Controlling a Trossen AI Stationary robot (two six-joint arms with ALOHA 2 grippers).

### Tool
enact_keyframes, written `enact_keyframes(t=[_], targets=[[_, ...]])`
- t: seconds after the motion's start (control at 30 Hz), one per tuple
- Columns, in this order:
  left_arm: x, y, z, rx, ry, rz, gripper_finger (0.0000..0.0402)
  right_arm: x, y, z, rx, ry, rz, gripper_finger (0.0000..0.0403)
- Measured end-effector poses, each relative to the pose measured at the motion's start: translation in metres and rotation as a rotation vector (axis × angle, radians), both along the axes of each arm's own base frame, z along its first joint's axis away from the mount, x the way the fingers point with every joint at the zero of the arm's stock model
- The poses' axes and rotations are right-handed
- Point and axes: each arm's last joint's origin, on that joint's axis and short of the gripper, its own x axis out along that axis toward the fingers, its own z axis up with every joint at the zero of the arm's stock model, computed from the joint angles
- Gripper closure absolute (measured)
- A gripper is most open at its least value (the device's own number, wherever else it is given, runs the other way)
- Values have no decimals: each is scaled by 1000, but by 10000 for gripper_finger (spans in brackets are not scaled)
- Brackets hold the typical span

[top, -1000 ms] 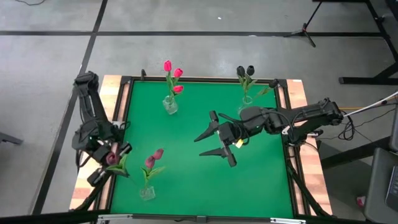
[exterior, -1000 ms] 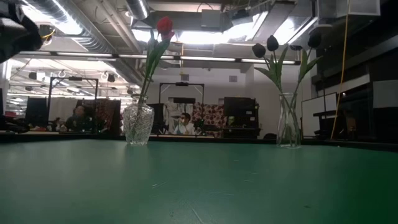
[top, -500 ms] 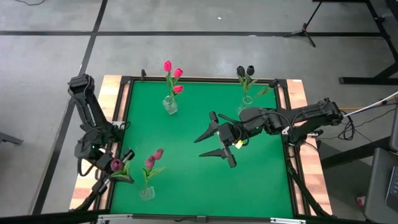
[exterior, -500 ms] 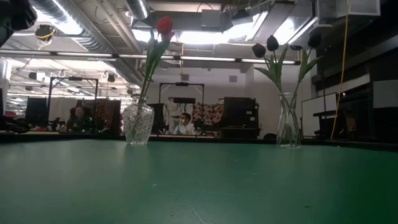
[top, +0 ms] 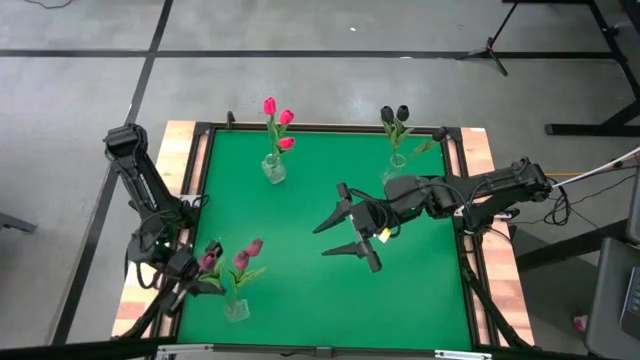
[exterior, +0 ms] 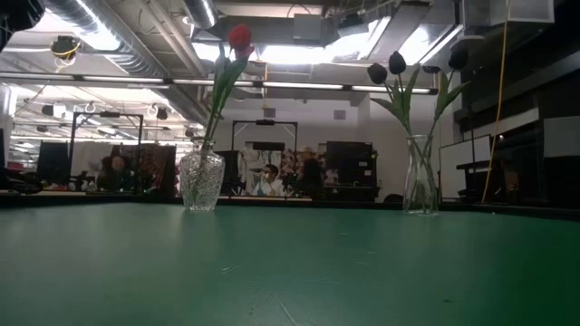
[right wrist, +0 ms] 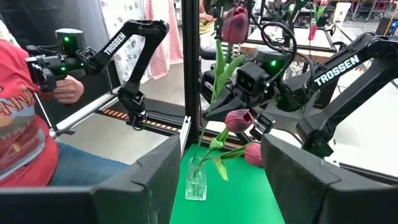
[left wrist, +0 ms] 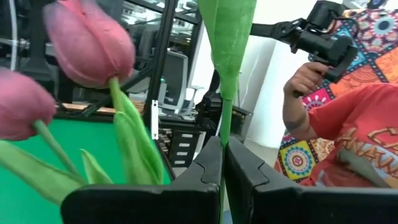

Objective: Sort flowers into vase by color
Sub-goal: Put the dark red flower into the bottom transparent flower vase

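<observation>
My left gripper (top: 196,272) is at the table's near left, shut on a maroon-pink flower (top: 208,262), which shows upright in the right wrist view with its head (right wrist: 235,25) on top. Right beside it a small glass vase (top: 236,310) holds two maroon-pink tulips (top: 247,253). At the far side, a vase (top: 273,170) holds red tulips (top: 278,120) and another vase (top: 397,162) holds near-black ones (top: 394,114). My right gripper (top: 321,240) hangs open above the middle of the table, holding nothing. My left gripper pinches the flower's green stem (left wrist: 222,127) between its two fingers. The fingers lie about level, coming from the table's left side, and cross the stem. The flower stands upright, its leaf (left wrist: 227,37) and head above the fingers, clear of the table.
The green mat (top: 300,290) has free room in its middle and near right. A person in a red shirt (left wrist: 348,143) is beyond the middle of the table's near edge, holding a dark device. The low view shows the red-tulip vase (exterior: 201,181) and the black-tulip vase (exterior: 420,186).
My left gripper has carried the maroon-pink flower toward the table's near edge and rightward, up to the near-left vase, sinking a little. It has stayed shut on the stem.
</observation>
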Motion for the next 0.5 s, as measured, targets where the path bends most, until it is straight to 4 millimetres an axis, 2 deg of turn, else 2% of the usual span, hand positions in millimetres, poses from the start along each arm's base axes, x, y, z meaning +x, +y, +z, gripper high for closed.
enact_keyframes(t=[0.5], targets=[[1,1,-12,-7,103,76,401,-1,2,-2,-1,26,7,182]])
